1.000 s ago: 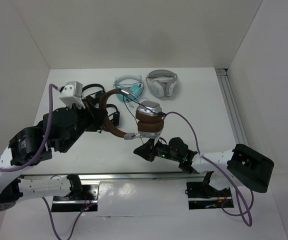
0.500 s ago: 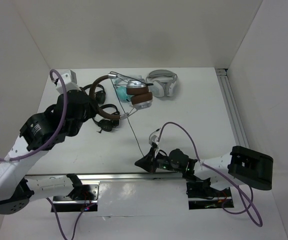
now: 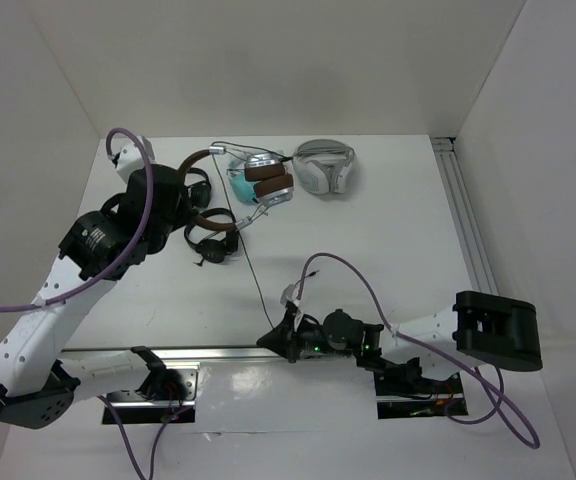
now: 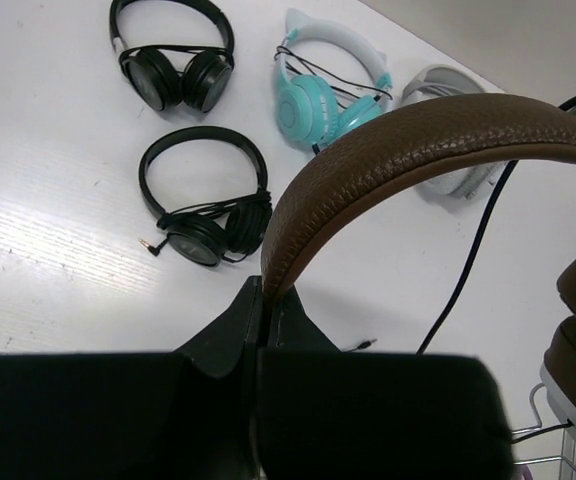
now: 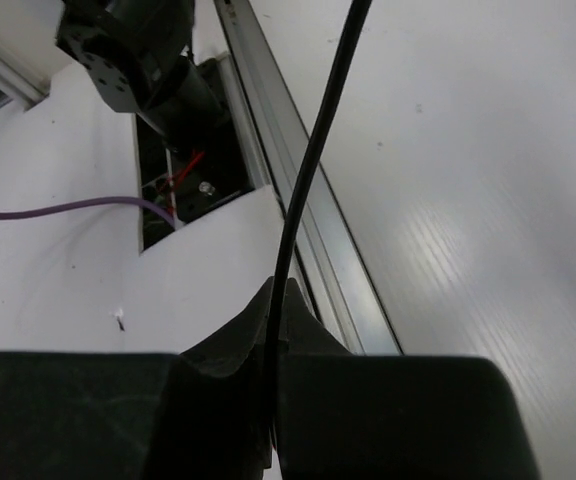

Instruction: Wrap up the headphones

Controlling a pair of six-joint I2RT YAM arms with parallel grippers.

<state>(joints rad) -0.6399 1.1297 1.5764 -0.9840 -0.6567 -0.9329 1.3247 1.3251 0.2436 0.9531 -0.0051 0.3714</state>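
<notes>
Brown headband (image 4: 418,140) sits pinched in the left gripper (image 4: 265,300); the right gripper (image 5: 273,300) nips the cable (image 5: 318,150), taut ahead of it. No turn circles the headphones (image 3: 268,188) yet, so wrapping seems barely begun.

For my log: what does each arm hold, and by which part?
Left jaws clamp the headphones by the brown headband; right jaws pinch their black cable.

Brown-and-silver headphones (image 3: 268,185) held up: headband (image 4: 418,140) between the jaws of the left gripper (image 4: 264,300), black cable (image 5: 318,150) taut from the jaws of the right gripper (image 5: 273,300).
</notes>
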